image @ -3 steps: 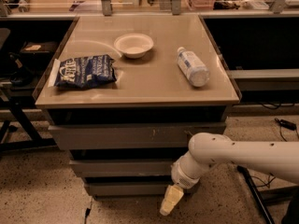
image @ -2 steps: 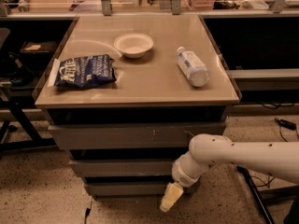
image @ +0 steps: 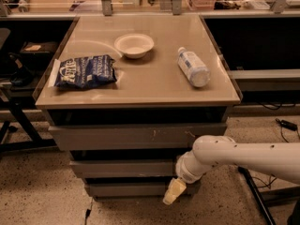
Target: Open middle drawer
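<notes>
Our gripper (image: 174, 191) hangs below the counter's (image: 140, 92) front edge, toward its front-right corner; we cannot tell how it is set. We judge it low to catch the handle-less middle drawer (image: 122, 168), which is closed, second beneath that edge. A chip bag (image: 84, 71) lies by the left edge and a bottle (image: 193, 67) by the right.

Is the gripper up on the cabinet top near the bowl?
No, the gripper hangs low in front of the bottom drawer front, below the middle drawer.
</notes>
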`<move>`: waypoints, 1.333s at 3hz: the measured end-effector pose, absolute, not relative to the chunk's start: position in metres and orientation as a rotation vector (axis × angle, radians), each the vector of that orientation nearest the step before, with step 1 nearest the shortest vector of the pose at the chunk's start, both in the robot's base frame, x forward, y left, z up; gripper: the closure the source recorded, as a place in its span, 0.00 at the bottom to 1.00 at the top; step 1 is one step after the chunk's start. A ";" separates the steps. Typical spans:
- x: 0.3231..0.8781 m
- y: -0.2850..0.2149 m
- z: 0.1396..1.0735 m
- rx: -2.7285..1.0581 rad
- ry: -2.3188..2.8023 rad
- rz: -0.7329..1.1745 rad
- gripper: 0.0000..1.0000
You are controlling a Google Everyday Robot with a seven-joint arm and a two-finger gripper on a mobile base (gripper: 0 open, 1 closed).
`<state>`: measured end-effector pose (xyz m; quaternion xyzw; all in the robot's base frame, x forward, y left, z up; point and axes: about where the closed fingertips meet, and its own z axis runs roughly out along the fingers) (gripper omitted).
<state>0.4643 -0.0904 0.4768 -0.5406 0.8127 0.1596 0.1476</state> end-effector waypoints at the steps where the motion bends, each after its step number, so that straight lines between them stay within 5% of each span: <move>1: 0.474 -0.096 0.474 -1.535 2.327 0.428 0.00; 4: 0.509 -0.094 0.440 -1.516 2.275 0.431 0.00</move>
